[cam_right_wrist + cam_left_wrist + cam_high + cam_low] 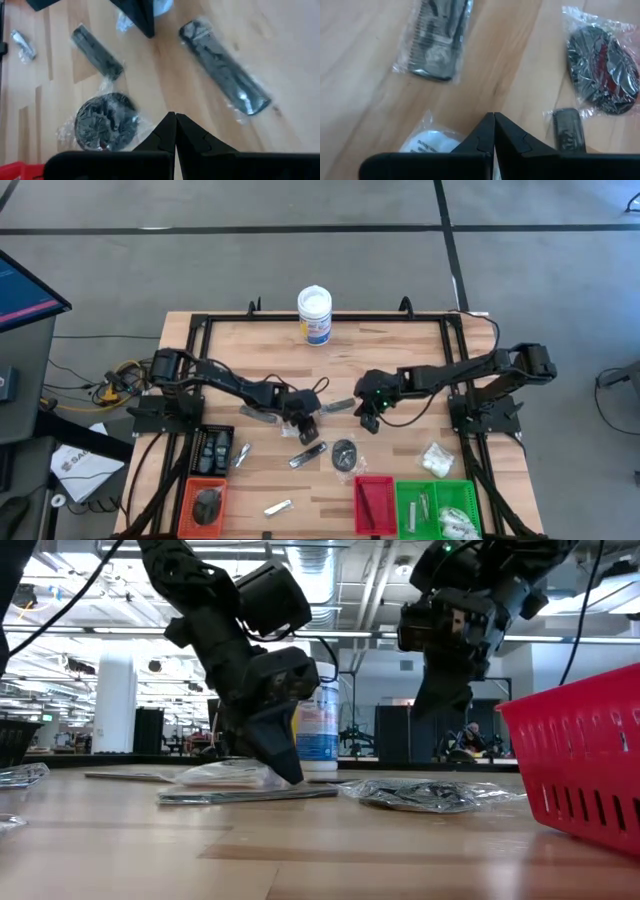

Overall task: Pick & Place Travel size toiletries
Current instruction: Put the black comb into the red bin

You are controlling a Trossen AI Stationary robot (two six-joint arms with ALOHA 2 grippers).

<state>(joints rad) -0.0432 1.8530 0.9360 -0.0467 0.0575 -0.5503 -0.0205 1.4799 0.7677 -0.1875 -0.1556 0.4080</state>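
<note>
The left claw [308, 423] was down at the middle of the wooden counter [400, 360], its fingers pressed together with nothing between them, the tip touching a clear packet with white contents [222, 775]. In the left wrist view that packet [427, 141] lay just beside the closed fingertips [487, 131], with a bagged black comb [437, 47] farther off and a dark round disc [604, 75] in crinkled wrap to one side. The right claw [369, 416] hung above the counter near the middle, raised clear of the surface in the low view, its fingers also together and empty. Below it lay the disc [105, 121], a slim black stick [96, 52] and a long dark wrapped item [225, 72]. More toiletries were scattered along the counter's near side, with some already in the orange tray [188, 498], the red tray [359, 510] and the green tray [405, 515]. A white tub [314, 315] stood at the far edge.
</note>
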